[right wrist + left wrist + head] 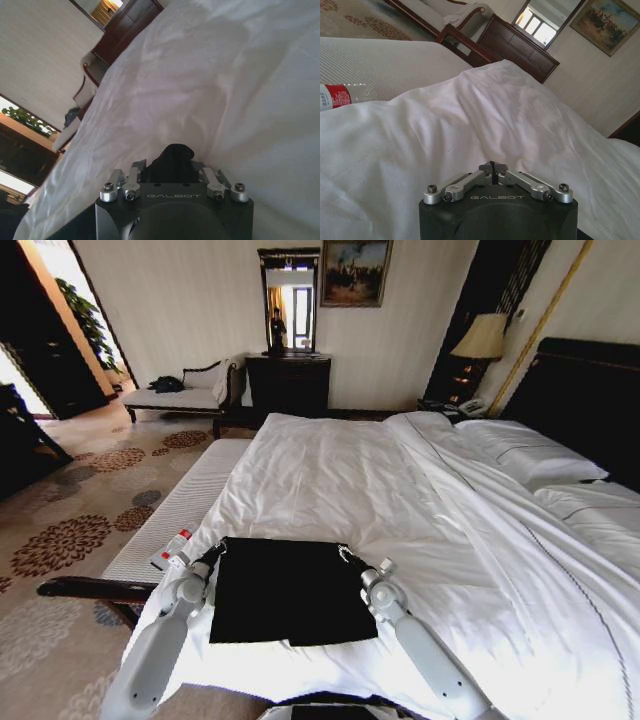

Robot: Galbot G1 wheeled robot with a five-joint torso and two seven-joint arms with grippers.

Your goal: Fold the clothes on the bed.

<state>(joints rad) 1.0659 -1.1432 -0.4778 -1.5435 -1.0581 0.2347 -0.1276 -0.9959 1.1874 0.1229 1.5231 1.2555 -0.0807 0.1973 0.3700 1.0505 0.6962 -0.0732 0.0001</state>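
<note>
On the left, a plastic water bottle with a red label lay on the striped bench beside the bed. Next came our left tool, at the far left corner of the black shirt. Its fingers were clenched tight together, and we could not tell for sure if any cloth was caught between them. The shirt lay near the foot of the bed on the white duvet, already folded into a flat, dark, nearly square shape. At its far right corner was our right tool, still closing on a little bunch of the black cloth.

We thought a few things could go wrong from here. If the left tool had no cloth, that corner would stay down and the fold would come out crooked. The shirt was soft and floppy, so it could slip from a small pinch. A tool could also grab the duvet under it and drag that along.

The duvet looked soft, puffy and full of wrinkles. The bench top was ribbed. The tools were hard metal and black plastic.
</note>
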